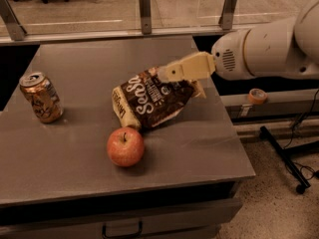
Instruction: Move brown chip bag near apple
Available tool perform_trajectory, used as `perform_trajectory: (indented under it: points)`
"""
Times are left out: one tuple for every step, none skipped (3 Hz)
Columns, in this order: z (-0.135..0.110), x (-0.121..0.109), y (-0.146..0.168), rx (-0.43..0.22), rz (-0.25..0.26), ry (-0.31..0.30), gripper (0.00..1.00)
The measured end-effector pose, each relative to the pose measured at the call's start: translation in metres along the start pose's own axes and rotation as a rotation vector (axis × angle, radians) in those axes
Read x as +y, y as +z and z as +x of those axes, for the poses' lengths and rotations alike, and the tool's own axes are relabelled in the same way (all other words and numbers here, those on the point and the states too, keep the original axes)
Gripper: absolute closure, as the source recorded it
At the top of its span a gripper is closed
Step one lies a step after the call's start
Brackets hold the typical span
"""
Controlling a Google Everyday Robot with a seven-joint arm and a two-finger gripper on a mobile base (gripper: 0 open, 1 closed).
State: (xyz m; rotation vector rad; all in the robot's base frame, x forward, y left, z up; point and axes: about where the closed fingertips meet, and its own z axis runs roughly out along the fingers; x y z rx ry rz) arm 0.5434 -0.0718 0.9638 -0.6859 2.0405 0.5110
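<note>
Task status: brown chip bag (149, 101) lies on the tabletop (199, 148) just beside the apple (125, 146), its near edge almost touching it; placement judged essentially done.
Remaining: release if held, then withdraw.
Gripper: gripper (180, 78) sits over the bag's far-right end; cannot tell whether grasping or released.
Arm pose: reaches in from the right, roughly horizontal, low over the tabletop.

Gray table (199, 143) carries a can (41, 97) at left, the chip bag (152, 101) in the middle and the apple (125, 147) just in front of it; the gripper (172, 76) is at the bag's top end.
</note>
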Motion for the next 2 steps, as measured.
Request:
perform_trajectory:
  points:
    - [-0.024, -0.059, -0.037, -0.046, 0.203, -0.020, 0.00]
    - [-0.014, -0.081, -0.048, -0.017, 0.274, -0.040, 0.00]
